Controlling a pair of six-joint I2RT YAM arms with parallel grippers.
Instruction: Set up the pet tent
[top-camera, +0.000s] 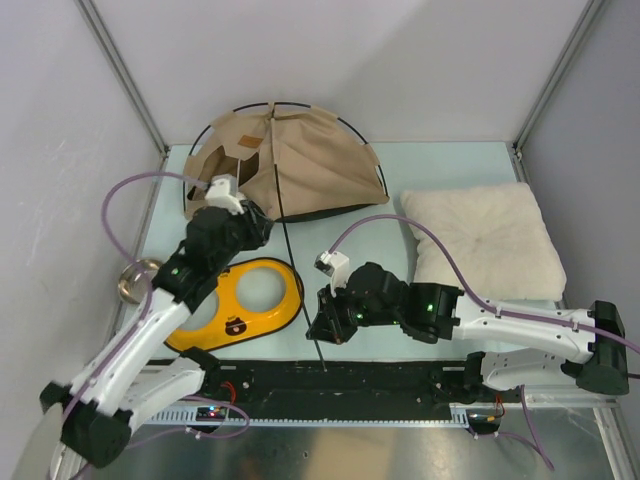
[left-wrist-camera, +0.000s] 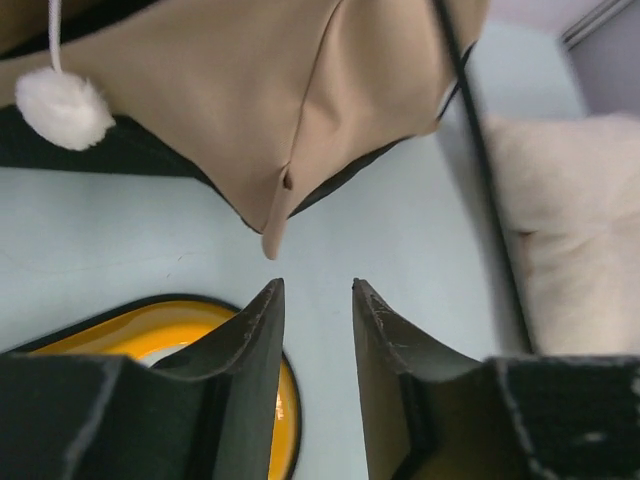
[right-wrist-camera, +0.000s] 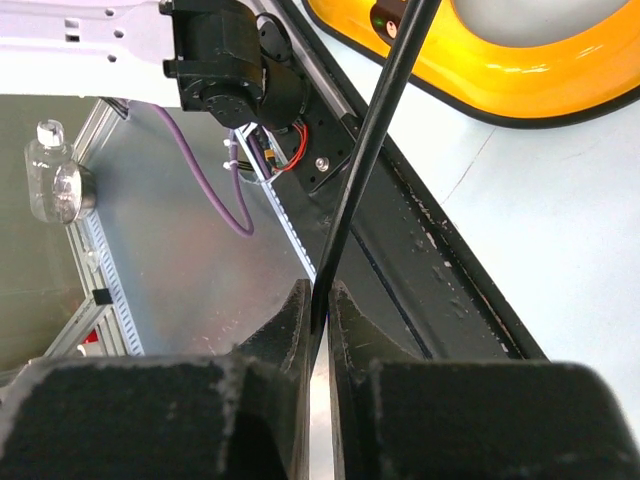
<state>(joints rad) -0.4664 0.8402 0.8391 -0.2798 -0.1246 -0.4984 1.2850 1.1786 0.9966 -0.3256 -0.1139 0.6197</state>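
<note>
The pet tent (top-camera: 310, 155) lies at the back of the table, its tan fabric slack under arched black poles. One straight black pole (top-camera: 298, 275) runs from the tent toward the near edge. My right gripper (top-camera: 320, 325) is shut on that pole's near end; in the right wrist view the pole (right-wrist-camera: 370, 150) comes down between the closed jaws of the right gripper (right-wrist-camera: 320, 300). My left gripper (top-camera: 257, 228) is at the tent's front edge. In the left wrist view the left gripper (left-wrist-camera: 317, 290) is open and holds nothing, just below a hanging fabric corner (left-wrist-camera: 275, 235). A white pom-pom (left-wrist-camera: 62, 108) dangles at the upper left.
A cream fluffy pillow (top-camera: 485, 240) lies at the right. A yellow double-bowl feeder (top-camera: 250, 300) sits under my left arm. A metal bowl (top-camera: 133, 280) stands at the table's left edge. A black rail (top-camera: 350, 380) runs along the near edge.
</note>
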